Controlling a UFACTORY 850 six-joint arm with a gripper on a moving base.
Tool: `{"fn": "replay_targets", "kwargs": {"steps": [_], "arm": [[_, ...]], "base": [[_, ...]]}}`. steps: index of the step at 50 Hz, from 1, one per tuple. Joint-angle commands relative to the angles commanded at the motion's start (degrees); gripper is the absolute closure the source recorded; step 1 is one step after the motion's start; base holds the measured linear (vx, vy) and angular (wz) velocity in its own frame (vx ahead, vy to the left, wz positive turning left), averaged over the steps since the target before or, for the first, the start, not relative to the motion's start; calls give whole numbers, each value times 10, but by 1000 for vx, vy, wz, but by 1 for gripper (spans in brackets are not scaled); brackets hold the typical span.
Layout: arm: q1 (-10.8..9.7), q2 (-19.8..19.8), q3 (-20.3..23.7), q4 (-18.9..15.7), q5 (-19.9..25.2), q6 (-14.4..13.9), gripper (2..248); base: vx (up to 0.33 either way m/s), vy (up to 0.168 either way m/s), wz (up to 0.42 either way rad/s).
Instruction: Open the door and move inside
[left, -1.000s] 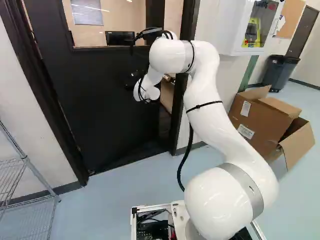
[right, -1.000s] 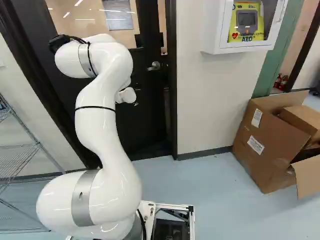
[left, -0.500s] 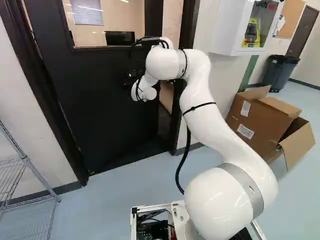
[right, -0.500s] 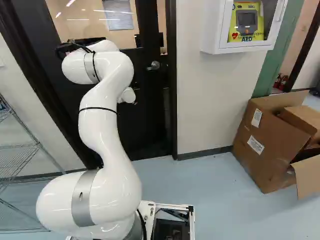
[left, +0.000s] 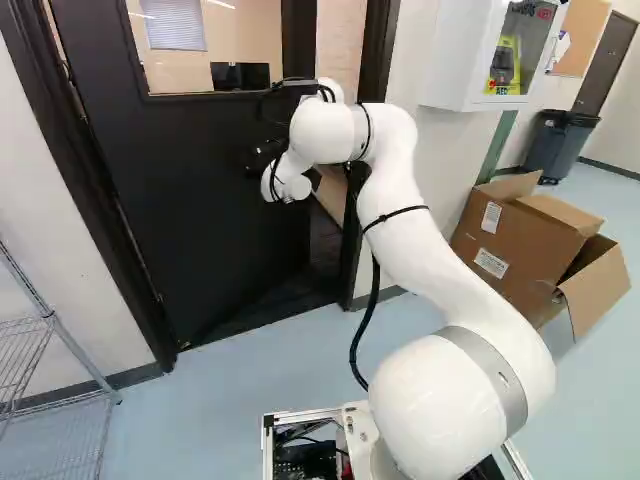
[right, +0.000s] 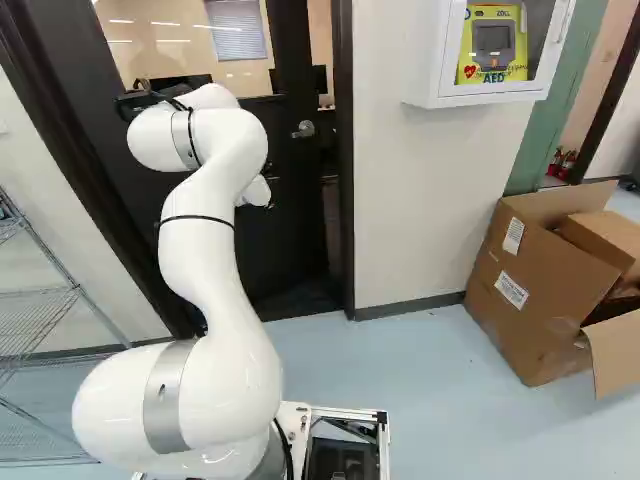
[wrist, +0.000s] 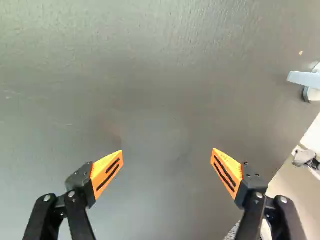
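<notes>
Indoor room with a pale blue floor (right: 420, 370), off-white wall (right: 430, 220) and dark baseboard (right: 410, 305). Wire shelving (left: 50, 320) stands at the left of both base views. At the right: an open cardboard box (right: 530, 290), a white wall cabinet (right: 424, 60), and, farther back in the left base view, a dark bin (left: 556, 145).

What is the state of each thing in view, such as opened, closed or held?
Door: partly open
Door handle: not held
Jaws: wide apart, nothing between them
Large cardboard box: flaps open
Trash bin: upright
Wall cabinet: looks closed
</notes>
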Motion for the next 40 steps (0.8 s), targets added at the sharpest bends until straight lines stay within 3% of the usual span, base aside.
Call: {"fn": "replay_targets", "kwargs": {"steps": [15,40], "arm": [[1,12,18,0,0,0,3],[4,83,120,6,0,0,3]], "base": [[0,0,0],[0,0,0]]}}
